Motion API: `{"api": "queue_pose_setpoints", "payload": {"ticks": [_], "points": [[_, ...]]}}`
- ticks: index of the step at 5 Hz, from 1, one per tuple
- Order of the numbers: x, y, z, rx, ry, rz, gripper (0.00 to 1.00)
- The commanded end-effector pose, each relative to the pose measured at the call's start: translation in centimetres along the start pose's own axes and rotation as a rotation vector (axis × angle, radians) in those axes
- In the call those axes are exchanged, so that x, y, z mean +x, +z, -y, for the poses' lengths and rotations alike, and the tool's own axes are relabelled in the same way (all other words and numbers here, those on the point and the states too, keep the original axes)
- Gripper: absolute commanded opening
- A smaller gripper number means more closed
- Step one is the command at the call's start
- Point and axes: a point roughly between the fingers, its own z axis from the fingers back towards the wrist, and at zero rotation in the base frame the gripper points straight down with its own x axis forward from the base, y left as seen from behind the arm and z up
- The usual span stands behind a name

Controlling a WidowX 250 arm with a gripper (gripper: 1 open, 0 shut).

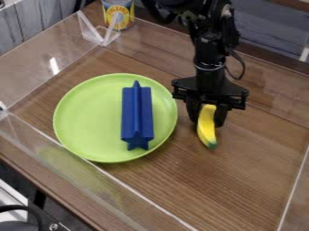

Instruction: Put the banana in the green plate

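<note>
The banana (pixel 209 132), small and yellow, lies on the wooden table just right of the green plate (pixel 75 113), outside its rim. My gripper (pixel 208 109) points straight down over the banana's upper end. Its black fingers (pixel 187 105) stand on either side of that end and are closed against it. The banana's lower tip points toward the front of the table. I cannot tell whether the banana is off the table.
A long blue block (pixel 135 113) lies on the right half of the green plate. A yellow can (pixel 116 14) stands at the back left. Clear plastic walls (pixel 36 54) enclose the wooden table.
</note>
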Motion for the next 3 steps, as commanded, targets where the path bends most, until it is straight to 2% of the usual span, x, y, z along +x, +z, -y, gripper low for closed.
{"api": "queue_pose_setpoints", "payload": {"ticks": [1,3], "points": [[1.0,1.5,0.6,-0.014,-0.058,0.028,0.00],[0.9,1.6,2.3,-0.010,-0.118,0.008,0.00]]}}
